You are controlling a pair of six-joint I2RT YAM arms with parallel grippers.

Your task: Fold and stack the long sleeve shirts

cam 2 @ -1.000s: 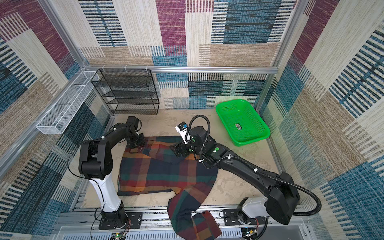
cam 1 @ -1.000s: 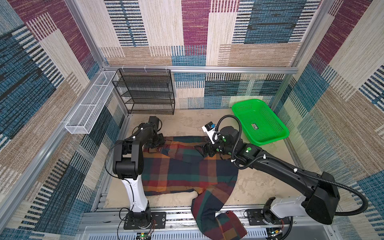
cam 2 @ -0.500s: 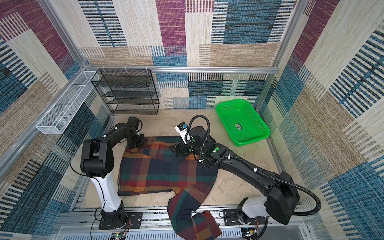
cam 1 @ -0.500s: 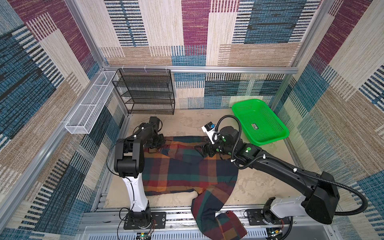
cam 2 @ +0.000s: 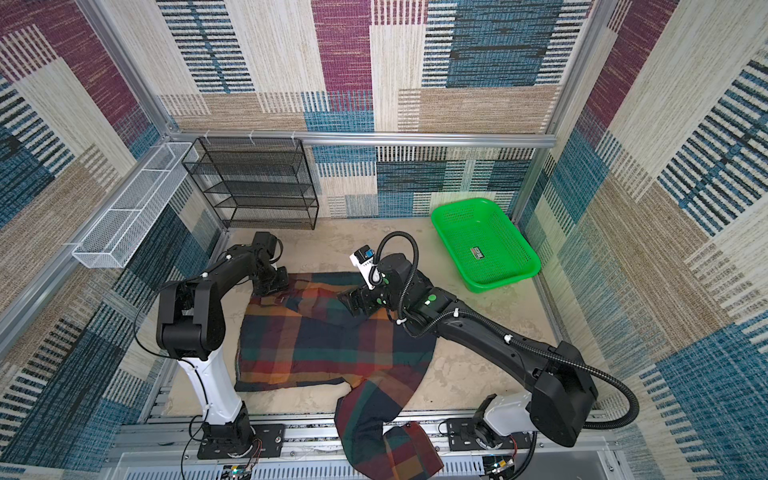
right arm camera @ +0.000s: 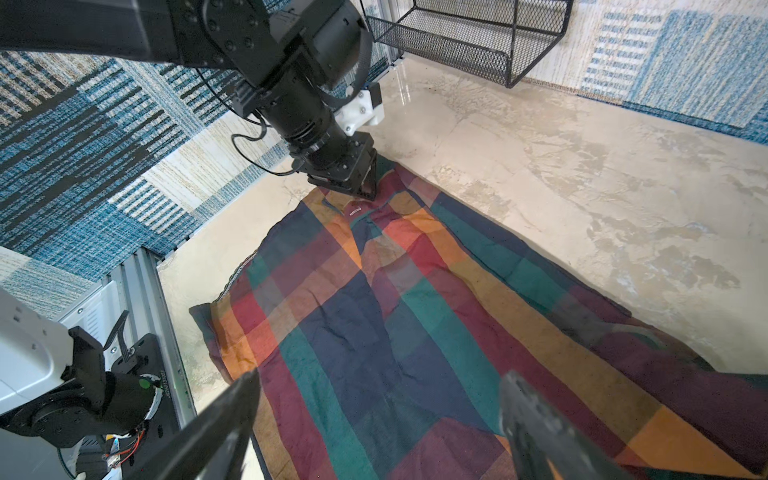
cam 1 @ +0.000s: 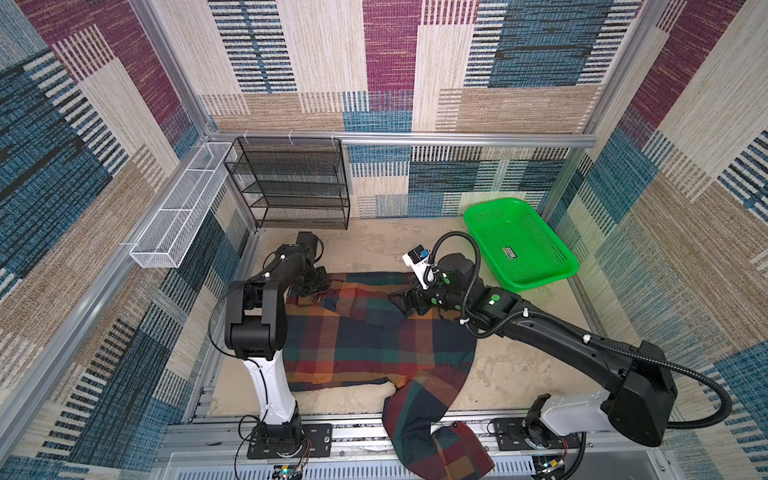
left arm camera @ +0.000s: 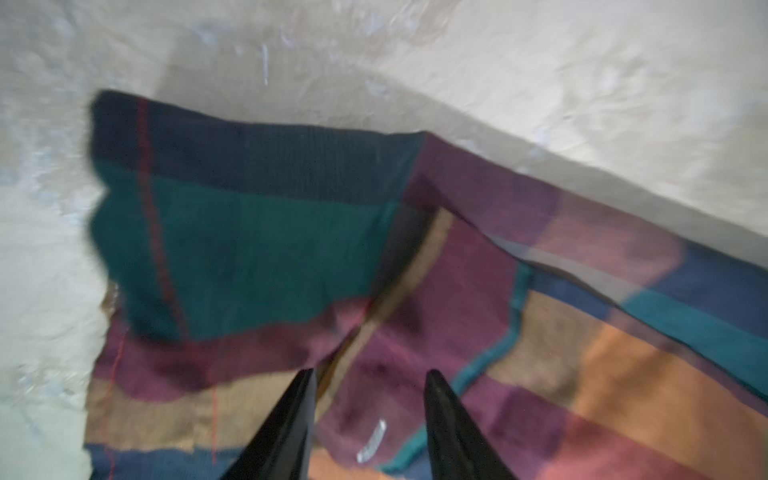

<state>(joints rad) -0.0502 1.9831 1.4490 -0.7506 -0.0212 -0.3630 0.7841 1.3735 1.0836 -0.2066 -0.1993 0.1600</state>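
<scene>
Unmoved since a second ago, the large plaid button-up shirt in navy, green, maroon and orange (cam 1: pixel 353 332) lies spread on the beige tabletop (cam 1: pixel 519 365), one sleeve hanging over the near edge. Left gripper (left arm camera: pixel 370 374) stands at the far-left hem corner, fingers parted, nothing clamped; right gripper (right arm camera: pixel 380 376) hovers wide open above the far-right shoulder. Green plastic basket (cam 1: pixel 519 249) sits far right, apart.

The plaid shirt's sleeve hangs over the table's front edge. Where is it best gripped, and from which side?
Probably at the sleeve where it crosses the table edge, from above on the right gripper's side: there it is a narrow band with bare table beside it. The cuff end hangs past the rail.
</scene>
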